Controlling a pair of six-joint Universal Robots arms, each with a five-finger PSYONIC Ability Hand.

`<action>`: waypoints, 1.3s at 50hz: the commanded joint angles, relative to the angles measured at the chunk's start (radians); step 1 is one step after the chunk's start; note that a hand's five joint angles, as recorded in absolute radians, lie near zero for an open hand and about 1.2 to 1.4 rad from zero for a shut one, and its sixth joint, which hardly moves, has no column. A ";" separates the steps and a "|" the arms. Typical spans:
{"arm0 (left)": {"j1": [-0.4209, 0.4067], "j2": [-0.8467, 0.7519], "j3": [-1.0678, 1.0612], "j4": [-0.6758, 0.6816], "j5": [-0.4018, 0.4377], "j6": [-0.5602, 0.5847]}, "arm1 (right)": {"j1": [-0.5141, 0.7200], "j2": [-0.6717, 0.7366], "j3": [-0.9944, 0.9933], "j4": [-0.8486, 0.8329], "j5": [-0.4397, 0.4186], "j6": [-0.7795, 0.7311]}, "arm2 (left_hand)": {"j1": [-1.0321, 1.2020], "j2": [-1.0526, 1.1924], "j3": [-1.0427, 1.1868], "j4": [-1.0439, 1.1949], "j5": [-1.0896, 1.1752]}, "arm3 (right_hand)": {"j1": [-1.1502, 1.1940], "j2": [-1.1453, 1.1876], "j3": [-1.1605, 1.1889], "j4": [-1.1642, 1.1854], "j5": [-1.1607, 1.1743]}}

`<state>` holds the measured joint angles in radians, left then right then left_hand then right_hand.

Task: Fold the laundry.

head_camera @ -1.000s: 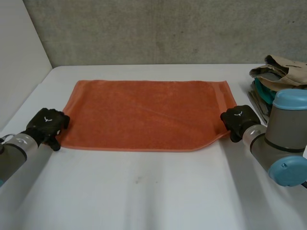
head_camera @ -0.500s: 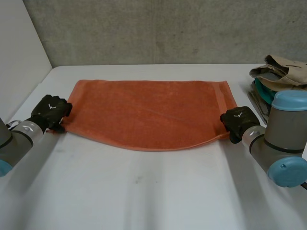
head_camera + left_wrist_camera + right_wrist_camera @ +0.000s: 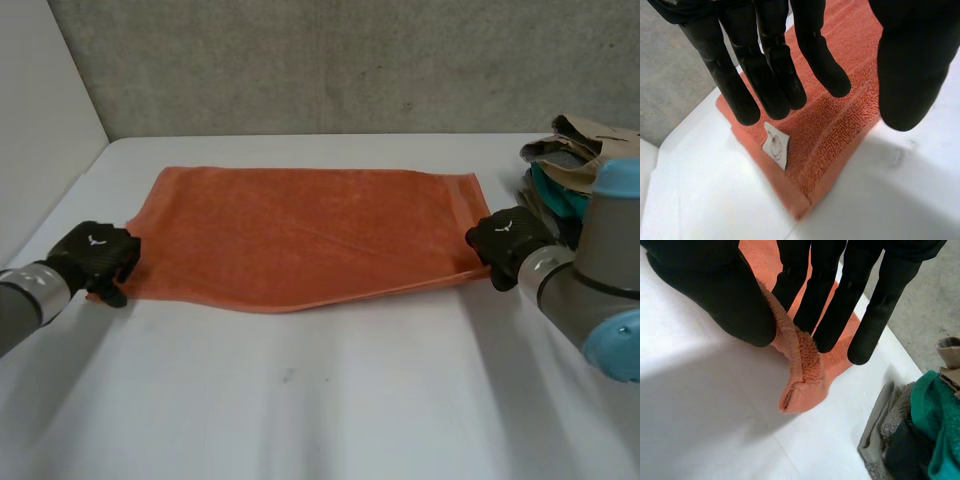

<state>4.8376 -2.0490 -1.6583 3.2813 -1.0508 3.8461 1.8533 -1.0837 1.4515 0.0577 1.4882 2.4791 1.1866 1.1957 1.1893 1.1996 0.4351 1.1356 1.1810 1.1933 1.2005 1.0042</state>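
Lying open in a single layer across the middle of the counter (image 3: pixel 300 410), the orange towel (image 3: pixel 300 230) shows no finished fold, so work on this piece looks to be at its very start. Its far edge runs straight and flat, while the near edge bows and wrinkles toward the right, where the near right corner is raised off the counter. That corner is pinched in the right hand (image 3: pixel 720 290), the thumb pressing the terry cloth against the straight fingers, with a small doubled flap of towel hanging just below the pinch. At the opposite end, the near left corner lies flat on the counter, with a white label (image 3: pixel 776 145) sewn close to the edge. The left hand (image 3: pixel 770 70) hovers over that corner with its fingers straight and the thumb held apart, clasping nothing. Whether the fingertips touch the cloth cannot be told. Judging from this, one of the two corner grips is made and the other is yet to be taken. After that, the near edge would have to be carried over to the far edge, with any further folds to follow. At the right end of the counter, near the right hand, a pile of other laundry (image 3: pixel 570 160) in teal, grey and beige lies heaped, so most of the task appears to remain.
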 commanded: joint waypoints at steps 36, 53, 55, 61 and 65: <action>0.010 -0.250 0.137 0.204 0.005 0.003 | 0.000 0.079 0.021 -0.002 -0.006 -0.034 | -0.318 -0.328 -0.321 -0.331 0.258 | 0.261 0.215 0.203 0.196 0.218; -0.041 -0.293 0.265 0.213 -0.021 -0.011 | 0.006 0.097 0.021 -0.004 -0.006 -0.034 | -0.201 -0.210 -0.204 -0.214 0.376 | 0.261 0.215 0.203 0.196 0.218; -0.041 -0.293 0.270 0.212 -0.024 -0.011 | 0.007 0.097 0.021 -0.004 -0.006 -0.034 | -0.186 -0.195 -0.189 -0.199 0.391 | 0.261 0.215 0.203 0.196 0.218; -0.039 -0.293 0.267 0.199 -0.025 -0.014 | 0.009 0.100 0.021 -0.004 -0.006 -0.034 | -0.119 -0.128 -0.121 -0.132 0.458 | 0.261 0.215 0.203 0.196 0.218; -0.036 -0.293 0.252 0.198 -0.025 -0.014 | 0.009 0.100 0.020 -0.004 -0.005 -0.034 | 0.132 0.123 0.130 0.119 0.709 | 0.261 0.215 0.203 0.196 0.218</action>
<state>4.7967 -2.3427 -1.3897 3.4869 -1.0755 3.8330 1.8615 -0.9839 1.4724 0.0536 1.4826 2.4451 0.9687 0.9688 0.9667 0.9696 0.7789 1.1356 1.1810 1.1933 1.2006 1.0042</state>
